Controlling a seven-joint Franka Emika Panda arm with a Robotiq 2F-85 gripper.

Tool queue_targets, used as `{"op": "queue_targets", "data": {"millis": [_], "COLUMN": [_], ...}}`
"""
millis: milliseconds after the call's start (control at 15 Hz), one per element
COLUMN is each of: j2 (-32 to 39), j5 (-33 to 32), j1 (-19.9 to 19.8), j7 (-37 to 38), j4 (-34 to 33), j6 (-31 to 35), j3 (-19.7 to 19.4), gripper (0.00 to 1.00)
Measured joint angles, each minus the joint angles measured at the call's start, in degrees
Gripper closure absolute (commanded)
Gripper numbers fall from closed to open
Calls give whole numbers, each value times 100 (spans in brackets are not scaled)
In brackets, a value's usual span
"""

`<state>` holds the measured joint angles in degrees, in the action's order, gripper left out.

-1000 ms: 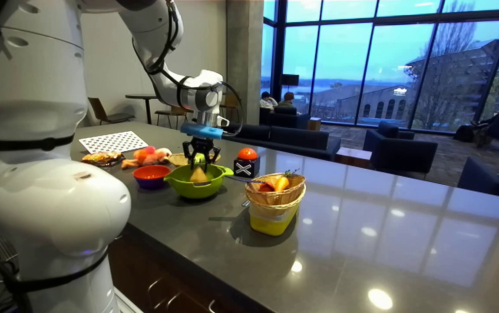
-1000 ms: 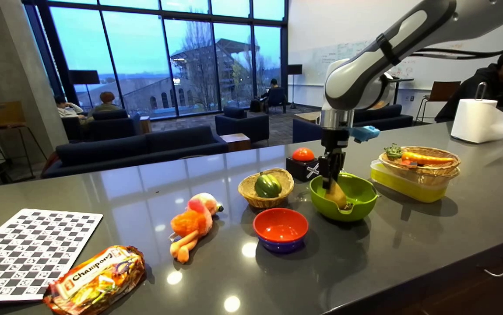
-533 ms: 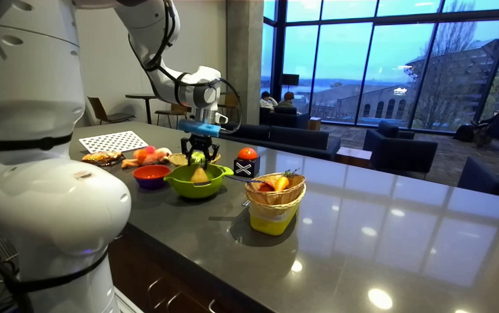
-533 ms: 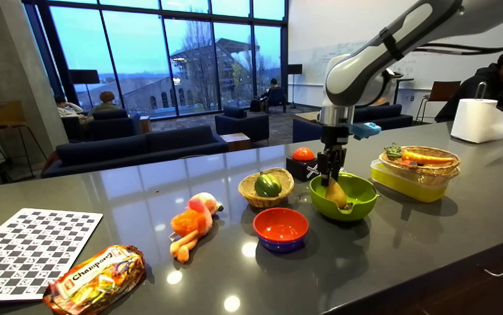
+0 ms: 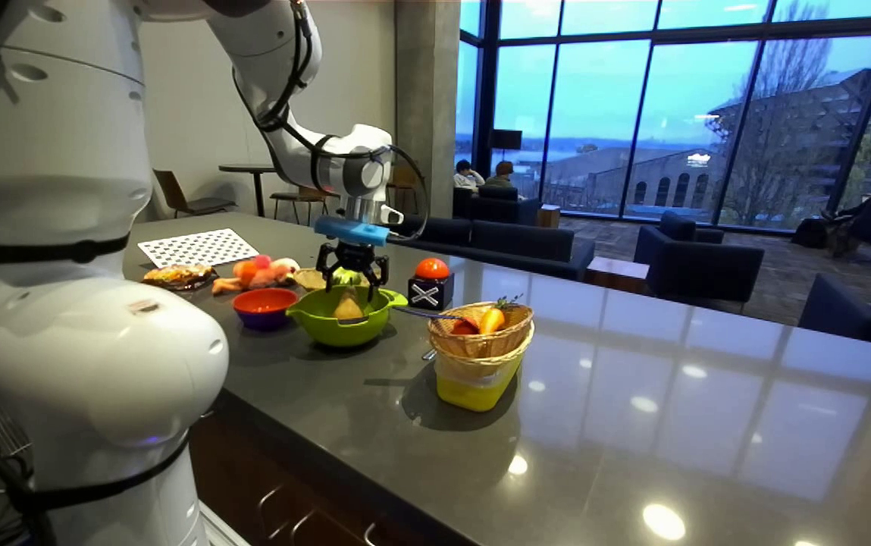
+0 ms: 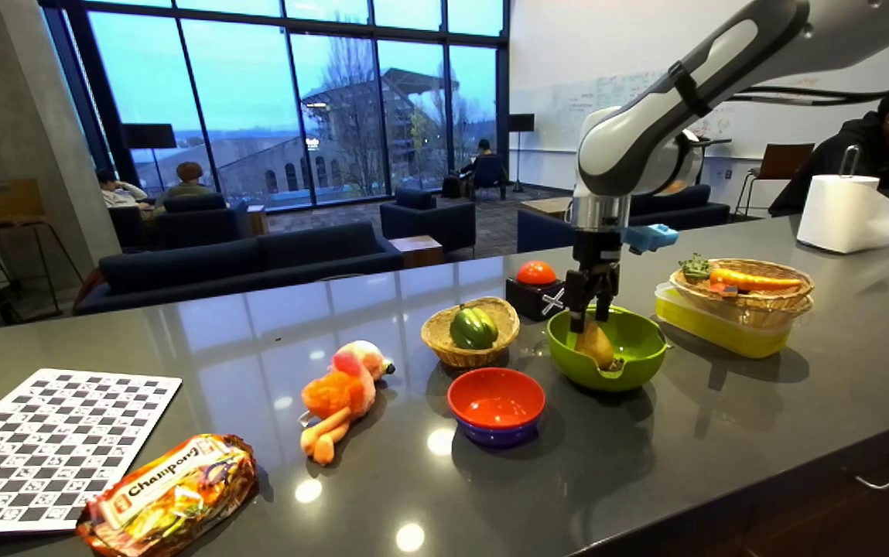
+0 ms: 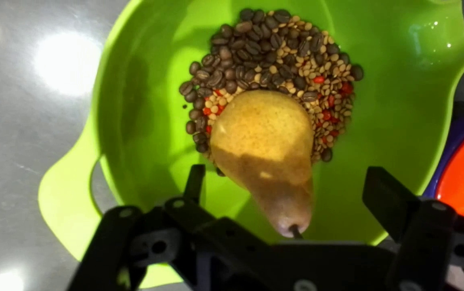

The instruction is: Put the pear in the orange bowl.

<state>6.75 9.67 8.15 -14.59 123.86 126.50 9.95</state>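
Plush toy [image 6: 340,393] near Champong packet [image 6: 172,491]

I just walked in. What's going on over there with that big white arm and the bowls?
A jointed white-and-grey robot arm hangs over a round lime-green bowl, where a yellow-brown pear lies among dark coffee beans and small tan seeds. Its black jaws are open, spread to either side of the pear's narrow end in the wrist view, and not gripping it. The pear is meant for the round orange-red bowl beside the green one, but it isn't there yet.
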Motion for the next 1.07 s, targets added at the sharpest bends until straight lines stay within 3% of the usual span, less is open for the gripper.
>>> {"op": "queue_targets", "data": {"millis": [1067], "j2": [547], "j5": [383], "j1": [-217], "j7": [-107], "j4": [-193], "j6": [71], "j3": [-52], "gripper": [0]}}
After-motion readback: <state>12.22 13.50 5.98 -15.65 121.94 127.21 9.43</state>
